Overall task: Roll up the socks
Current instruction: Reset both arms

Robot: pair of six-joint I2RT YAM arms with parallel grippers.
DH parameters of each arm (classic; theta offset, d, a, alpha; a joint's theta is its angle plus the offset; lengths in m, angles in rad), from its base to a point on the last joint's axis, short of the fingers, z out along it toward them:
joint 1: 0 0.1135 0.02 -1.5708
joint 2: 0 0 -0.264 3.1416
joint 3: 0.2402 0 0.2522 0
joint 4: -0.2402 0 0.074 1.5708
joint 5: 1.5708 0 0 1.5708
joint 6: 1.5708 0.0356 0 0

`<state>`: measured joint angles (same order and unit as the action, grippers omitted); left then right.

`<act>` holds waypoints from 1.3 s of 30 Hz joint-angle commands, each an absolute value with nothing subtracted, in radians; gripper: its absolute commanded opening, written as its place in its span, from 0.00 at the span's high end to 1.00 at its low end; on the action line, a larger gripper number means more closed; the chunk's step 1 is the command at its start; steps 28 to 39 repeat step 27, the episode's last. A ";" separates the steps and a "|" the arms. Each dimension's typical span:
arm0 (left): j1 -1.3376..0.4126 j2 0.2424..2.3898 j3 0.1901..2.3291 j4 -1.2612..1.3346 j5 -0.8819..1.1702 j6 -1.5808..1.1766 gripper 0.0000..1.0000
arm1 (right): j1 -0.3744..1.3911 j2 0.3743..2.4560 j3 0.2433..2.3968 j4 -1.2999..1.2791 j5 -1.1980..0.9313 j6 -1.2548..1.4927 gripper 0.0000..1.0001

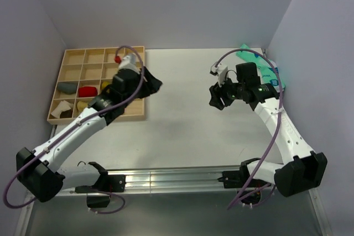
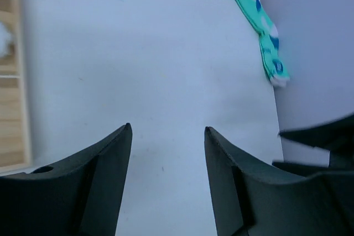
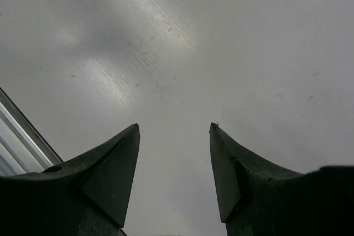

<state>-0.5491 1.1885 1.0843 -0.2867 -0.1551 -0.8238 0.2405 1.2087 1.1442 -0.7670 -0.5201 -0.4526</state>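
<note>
A pair of teal-green patterned socks (image 1: 275, 77) lies flat at the table's back right corner, partly hidden by my right arm in the top view. The left wrist view shows these socks (image 2: 260, 23) at its upper right. My left gripper (image 1: 154, 84) hovers by the right edge of the wooden tray (image 1: 139, 115); it (image 2: 167, 127) is open over bare table. The right gripper (image 1: 217, 98) hangs left of the socks and apart from them; it (image 3: 175, 125) is open with nothing between the fingers.
The compartment tray holds rolled socks: grey (image 1: 69, 87), red (image 1: 87, 90), yellow (image 1: 105, 85), beige with a dark band (image 1: 62, 109) and a red-and-white one (image 1: 118, 58). Walls close the left, back and right. A metal rail (image 1: 166, 181) runs along the near edge.
</note>
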 commanded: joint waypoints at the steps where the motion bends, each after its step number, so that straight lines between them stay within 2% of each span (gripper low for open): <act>1: -0.725 1.213 1.108 -0.210 -0.259 -0.764 0.40 | 0.204 1.141 1.143 -0.744 -0.508 -0.390 0.39; 6: -0.821 1.232 1.069 -0.092 -0.235 -0.750 0.40 | 0.183 1.077 1.128 -0.735 -0.476 -0.368 0.34; 11: -0.905 1.307 1.120 -0.104 -0.261 -0.720 0.40 | 0.179 1.023 1.085 -0.704 -0.479 -0.325 0.32; 26: -0.923 1.316 1.120 -0.089 -0.247 -0.700 0.40 | 0.179 0.991 1.088 -0.709 -0.505 -0.311 0.22; 27: -0.923 1.316 1.123 -0.086 -0.247 -0.696 0.40 | 0.179 0.986 1.082 -0.704 -0.508 -0.305 0.19; 39: -0.923 1.316 1.123 -0.086 -0.247 -0.696 0.40 | 0.179 0.986 1.082 -0.704 -0.508 -0.305 0.19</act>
